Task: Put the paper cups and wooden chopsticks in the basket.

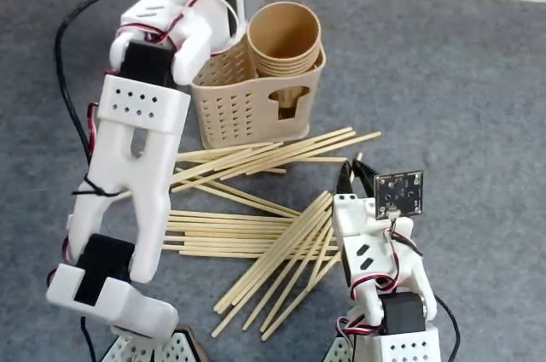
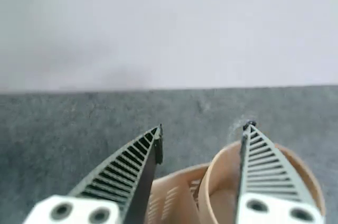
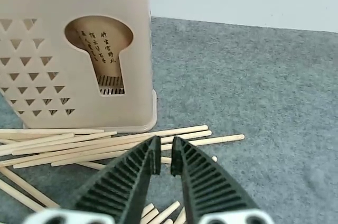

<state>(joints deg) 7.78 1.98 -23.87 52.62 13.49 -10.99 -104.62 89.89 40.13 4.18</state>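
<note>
Many chopsticks [image 3: 63,142] just ahead of R gripper [image 3: 165,142].

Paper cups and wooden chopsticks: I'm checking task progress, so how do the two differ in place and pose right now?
The stacked brown paper cups stand upright inside the beige perforated plastic basket; the pale wooden chopsticks lie flat on the grey carpeted table, outside it. The cups are nested in one neat stack; the chopsticks are loose, crossing each other in a scattered pile. Both are light tan.
</note>
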